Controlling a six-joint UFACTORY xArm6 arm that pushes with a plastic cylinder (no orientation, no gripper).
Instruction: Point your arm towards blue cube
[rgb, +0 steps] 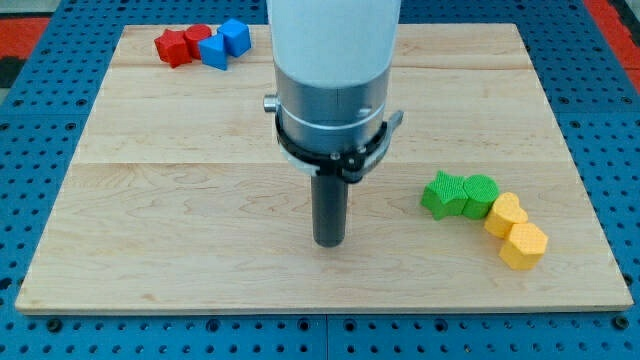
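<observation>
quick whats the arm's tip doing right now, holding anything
My tip: no gripper, holding nothing, touching no block, mid-board, far from the blue cube.

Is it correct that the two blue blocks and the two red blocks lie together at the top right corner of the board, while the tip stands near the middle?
Not quite. The camera view shows the blue blocks and the red blocks clustered at the top left corner of the board, not the top right. The rest holds: my tip stands near the middle, far from them.

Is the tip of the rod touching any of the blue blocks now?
No, my tip stands on bare wood near the board's middle, far from the blue cube at the view's top left.
</observation>
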